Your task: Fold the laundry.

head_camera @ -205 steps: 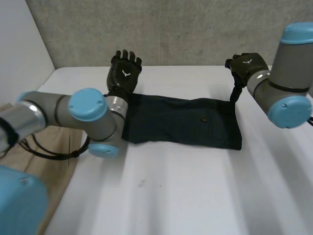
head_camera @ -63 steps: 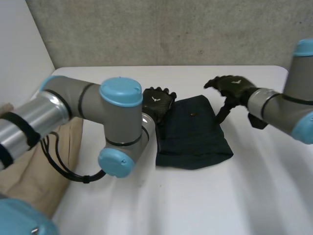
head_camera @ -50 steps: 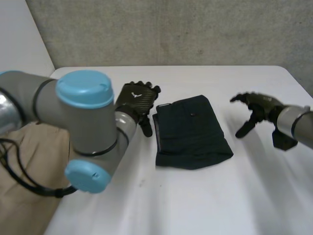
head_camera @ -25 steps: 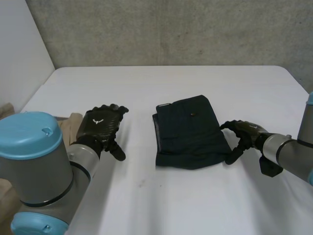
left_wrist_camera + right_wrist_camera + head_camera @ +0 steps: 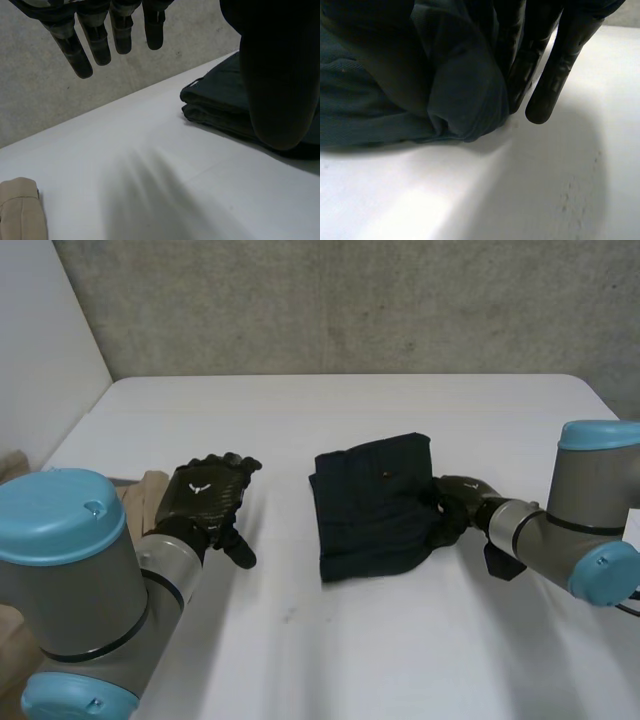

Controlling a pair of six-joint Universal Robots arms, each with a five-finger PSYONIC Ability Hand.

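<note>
Right hand (image 5: 457, 502) pinches bunched edge of folded dark garment (image 5: 368, 512).

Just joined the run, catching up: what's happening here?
The right robot hand pinches the right edge of a folded dark garment lying mid-table. The left robot hand hovers open over the white table, apart from the garment, near a beige cloth at the table's left edge.

- Dark cloth (image 5: 370, 510): was spread long, now folded in half; right edge bunched, nudged left.
- R hand (image 5: 455, 502): came back in, now pinching that edge.
- L hand (image 5: 205, 498): off cloth, well apart.
</note>
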